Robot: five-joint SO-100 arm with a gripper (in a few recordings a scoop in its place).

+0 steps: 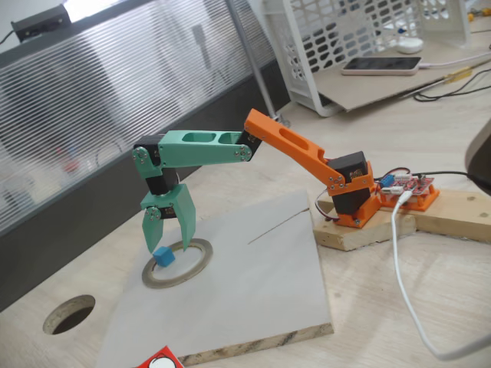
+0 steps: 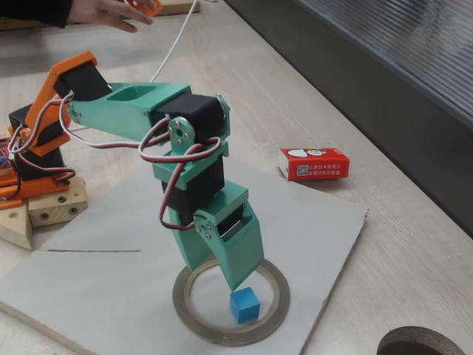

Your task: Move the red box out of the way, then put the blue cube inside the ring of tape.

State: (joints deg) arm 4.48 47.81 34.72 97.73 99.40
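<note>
Fingers (image 1: 185, 230) of the green gripper (image 1: 169, 244) stand spread, gripping nothing, over the ring of tape (image 1: 178, 264); the blue cube (image 1: 163, 256) lies inside it. Second fixed view: cube (image 2: 244, 305) free inside ring (image 2: 230, 302), fingertip (image 2: 235, 279) just above; red box (image 2: 314, 163) well apart at the board's (image 2: 318, 222) edge.

red box (image 2: 315, 163): has a small square code and some white print on its side, too small to read.
Other things: no words or numbers to read.
</note>
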